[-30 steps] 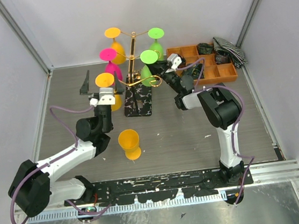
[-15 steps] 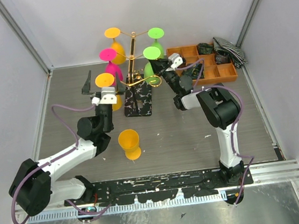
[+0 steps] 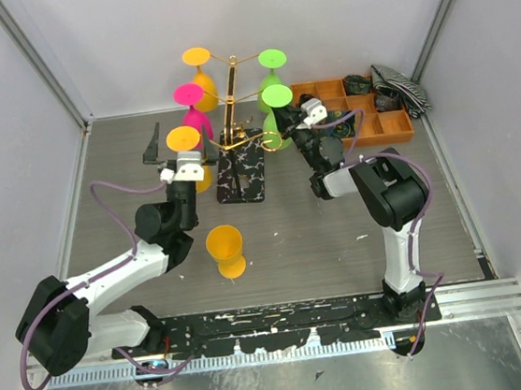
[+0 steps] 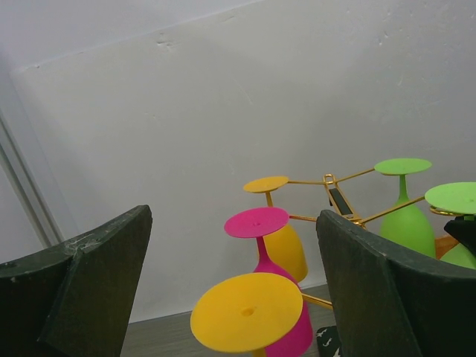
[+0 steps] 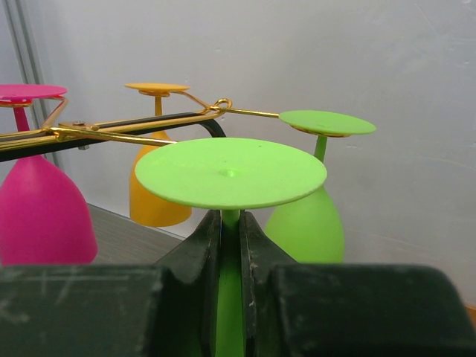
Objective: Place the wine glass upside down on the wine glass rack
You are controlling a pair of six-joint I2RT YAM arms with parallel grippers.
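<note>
The gold wine glass rack (image 3: 230, 90) stands on its black speckled base (image 3: 242, 173). Upside down on it hang an orange glass (image 3: 196, 59), a pink glass (image 3: 189, 95), a second orange glass (image 3: 184, 140) and a green glass (image 3: 271, 59). My right gripper (image 3: 290, 121) is shut on the stem (image 5: 230, 297) of another green wine glass (image 3: 276, 97). It holds this glass upside down just right of the rack's curled arm (image 3: 271, 140). Its foot (image 5: 230, 171) is in the middle of the right wrist view. My left gripper (image 3: 178, 150) is open and empty. The orange foot (image 4: 249, 311) sits between its fingers (image 4: 82, 290).
An orange wine glass (image 3: 225, 249) stands alone on the table in front of the rack. The orange compartment tray (image 3: 354, 109) with dark items and a striped cloth (image 3: 399, 88) sits at the back right. Walls enclose the table on three sides.
My right gripper has carried the green glass a little to the right, off the rack's front arm. The left arm has hardly moved.
</note>
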